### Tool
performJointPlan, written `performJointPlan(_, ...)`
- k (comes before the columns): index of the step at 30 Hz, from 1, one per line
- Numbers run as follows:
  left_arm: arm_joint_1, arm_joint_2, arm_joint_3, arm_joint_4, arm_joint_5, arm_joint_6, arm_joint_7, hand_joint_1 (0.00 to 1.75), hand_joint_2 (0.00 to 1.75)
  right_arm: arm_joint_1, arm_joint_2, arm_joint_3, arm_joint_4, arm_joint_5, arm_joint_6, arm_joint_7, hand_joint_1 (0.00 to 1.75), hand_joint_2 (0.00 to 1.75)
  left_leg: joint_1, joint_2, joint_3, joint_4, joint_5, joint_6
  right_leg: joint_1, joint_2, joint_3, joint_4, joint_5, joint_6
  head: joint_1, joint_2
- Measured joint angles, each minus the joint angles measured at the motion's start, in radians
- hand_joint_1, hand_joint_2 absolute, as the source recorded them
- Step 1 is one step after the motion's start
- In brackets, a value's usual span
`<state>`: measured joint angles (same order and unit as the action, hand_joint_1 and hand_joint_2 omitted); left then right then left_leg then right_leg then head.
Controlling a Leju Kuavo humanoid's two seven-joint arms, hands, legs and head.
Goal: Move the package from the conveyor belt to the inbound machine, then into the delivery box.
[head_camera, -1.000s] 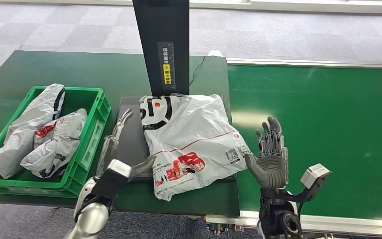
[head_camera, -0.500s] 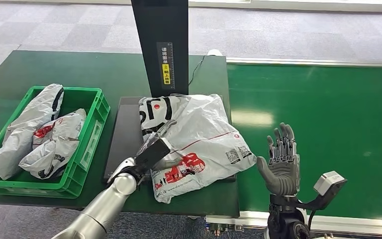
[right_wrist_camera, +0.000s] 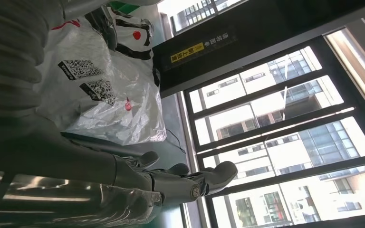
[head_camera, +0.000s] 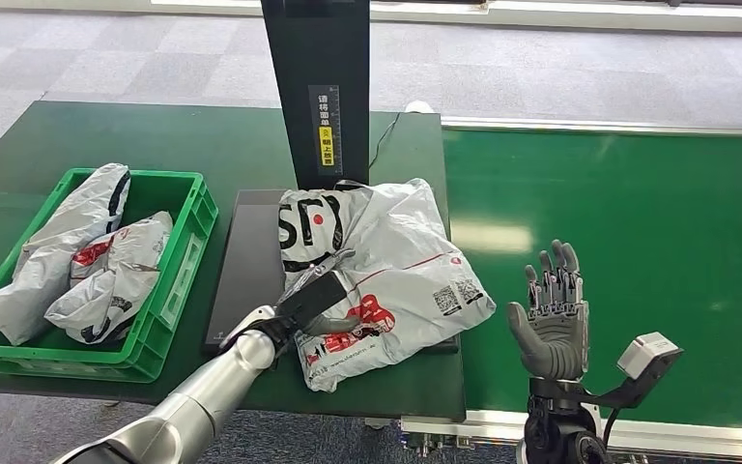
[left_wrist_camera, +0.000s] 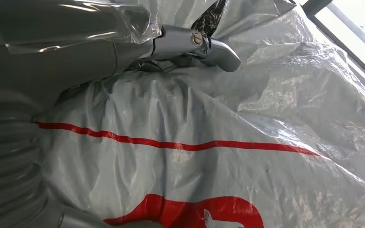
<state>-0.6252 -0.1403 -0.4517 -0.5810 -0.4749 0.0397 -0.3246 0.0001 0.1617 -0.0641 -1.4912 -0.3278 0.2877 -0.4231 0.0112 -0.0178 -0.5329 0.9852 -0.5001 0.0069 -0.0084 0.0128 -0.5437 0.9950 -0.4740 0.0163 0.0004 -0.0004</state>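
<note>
Crinkled white plastic mailer package with red and black print lies mid-frame on the flat dark inbound machine platform, under its black upright post. Left hand rests on the package's lower-left part, fingers partly curled on the plastic; can't tell if it has any grip. Right hand is at lower right over the green conveyor belt, upright, fingers spread, holding nothing; green plastic delivery box at left holds two similar bags.

package on scanner plate, crate left
</note>
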Motion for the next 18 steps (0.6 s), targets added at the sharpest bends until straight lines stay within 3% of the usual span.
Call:
performJointPlan(1, -0.002, 0.0, -0.002, 0.004, -0.001, 0.0, 0.0, 1.73, 1.75, 0.0, 0.0, 0.0, 0.0, -0.002, -0.005, 0.0, 0.0, 1.75, 0.0, 0.0, 0.001, 0.0, 0.0, 0.0, 0.0, 0.0, 0.001, 0.0, 0.0, 0.0, 0.0, 0.0)
performJointPlan(18, -0.009, 0.004, -0.005, 0.013, 0.016, -0.016, -0.049, 1.75, 1.75, 0.005, 0.0, 0.005, 0.0, -0.012, -0.05, 0.002, 0.0, 1.75, 0.0, 0.0, 0.0, 0.0, 0.0, 0.0, 0.0, 0.0, 0.0, 0.0, 0.0, 0.0, 0.0, 0.0)
